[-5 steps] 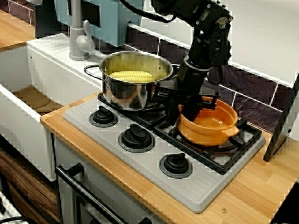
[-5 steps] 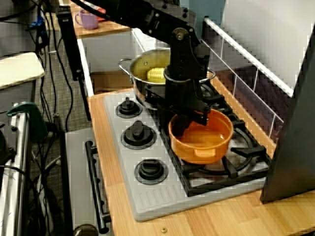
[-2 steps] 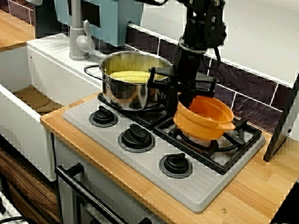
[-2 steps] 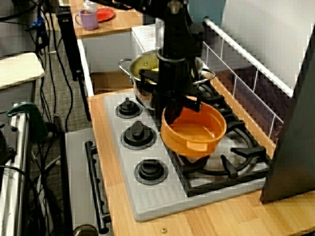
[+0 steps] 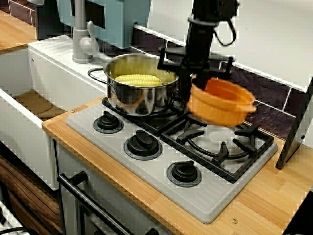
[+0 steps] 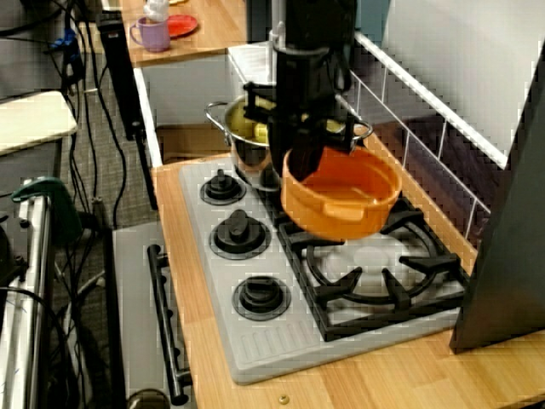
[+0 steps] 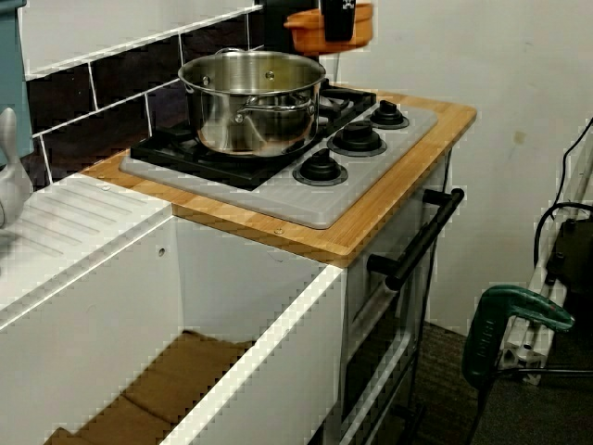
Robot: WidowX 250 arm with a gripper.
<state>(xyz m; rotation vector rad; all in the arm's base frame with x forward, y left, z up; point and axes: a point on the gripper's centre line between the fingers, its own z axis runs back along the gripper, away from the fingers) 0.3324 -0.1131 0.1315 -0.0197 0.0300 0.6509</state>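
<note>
Above burner grate (image 5: 221, 143), gripper (image 5: 189, 94) is pinching orange bowl (image 5: 224, 104) rim between its jaws; stove-front view is showing corn (image 5: 138, 80) inside steel pot (image 5: 139, 98), sink-side view isn't.

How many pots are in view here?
2. The steel pot, with corn in it, stands on the stove; the orange pot hangs in the hand, clear above the bare grate. None seems hidden.

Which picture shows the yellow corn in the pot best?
The front view: the corn lies in plain sight inside the pot. The end view hides most behind the gripper; the low sink-side view shows only the pot's wall.
</note>
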